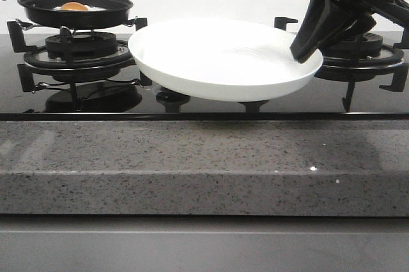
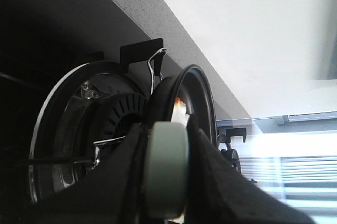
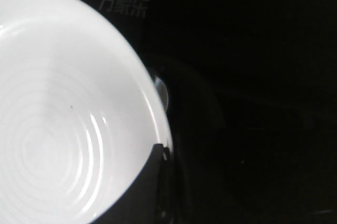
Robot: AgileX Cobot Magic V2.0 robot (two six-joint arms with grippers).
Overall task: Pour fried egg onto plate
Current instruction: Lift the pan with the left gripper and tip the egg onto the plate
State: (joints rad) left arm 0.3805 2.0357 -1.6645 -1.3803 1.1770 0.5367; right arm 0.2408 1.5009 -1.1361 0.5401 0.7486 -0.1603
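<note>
Two hands: both w/ a load, well apart across the black glass hob point(image 1: 211, 103).
Right hand point(image 1: 305, 52): pinching the rim of the round shallow white plate point(image 1: 223, 61); one dark finger lies over the rim on the plate's inner side. In the right wrist view a dark fingertip point(image 3: 145, 182) overlaps the rim edge; the other finger isn't visible.
Plate: held lifted above the hob, between the two burners, tilted a bit, far rim higher. It stretches from the right hand toward the left hand's side. Concentric rings show on its inside point(image 3: 58, 140). Nothing lies on it.
Left hand point(image 2: 166, 176): pressed onto the pale grey-green handle point(image 2: 166, 166) of the small black round frying pan point(image 1: 75, 9); dark fingers either side of the handle in the left wrist view.
Pan: just beyond the left hand, roughly level, resting on the black burner grate point(image 1: 77, 52).
Fried egg point(image 1: 75, 7): small, floppy, white w/ orange yolk, lying inside the pan; only a sliver point(image 2: 179, 109) shows past the rim in the left wrist view.
Worktop: grey speckled stone slab point(image 1: 204, 163) fronting the hob.
</note>
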